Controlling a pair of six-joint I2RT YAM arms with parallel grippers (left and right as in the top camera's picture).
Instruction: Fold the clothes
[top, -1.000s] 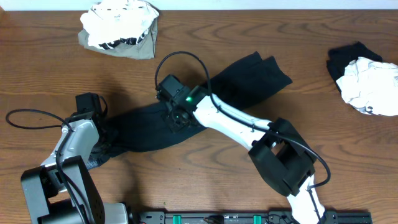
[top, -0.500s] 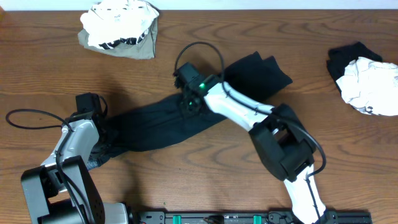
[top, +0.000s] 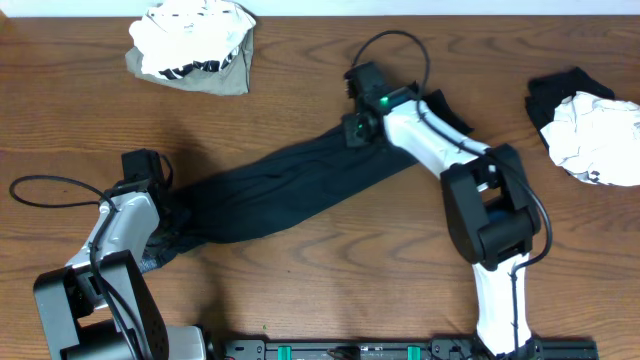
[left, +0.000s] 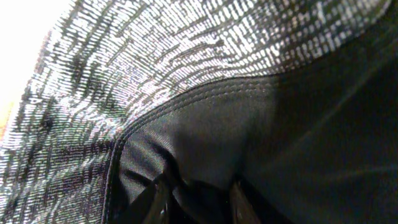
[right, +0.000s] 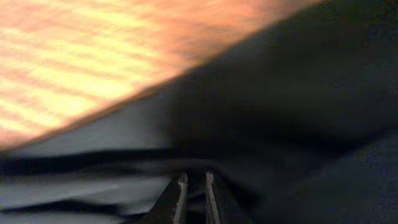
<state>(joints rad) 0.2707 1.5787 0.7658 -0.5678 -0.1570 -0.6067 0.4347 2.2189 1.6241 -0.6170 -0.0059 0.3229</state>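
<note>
Black cloth takes up the middle of the brown wooden worktop (top: 300, 290): the long black garment (top: 270, 190) lies drawn out in a slanted line, from near the front left corner up toward the back edge, a little right of the centre. Its surface shows soft wrinkles along its length.

At the lower left end, the left gripper (top: 166, 216) sits on the garment, where the grey band (top: 150, 262) is. In the left wrist view the heathered grey band curves above a stitched seam. Below the seam, black cloth is bunched between the two fingers (left: 155, 200), and this gripper is part open on the long black garment.

At the upper end, the right gripper (top: 353, 134) is on the garment too. In the right wrist view its fingertips (right: 180, 185) stand almost together and are pressed into dark folds, and it is sliding shut over the same garment. That view is blurred, and the wood shows above the cloth.

A white and olive-grey heap (top: 190, 45) lies at the back edge, toward the left corner. A black and white heap (top: 590, 125) lies at the right edge. Both are well apart from the long garment.
</note>
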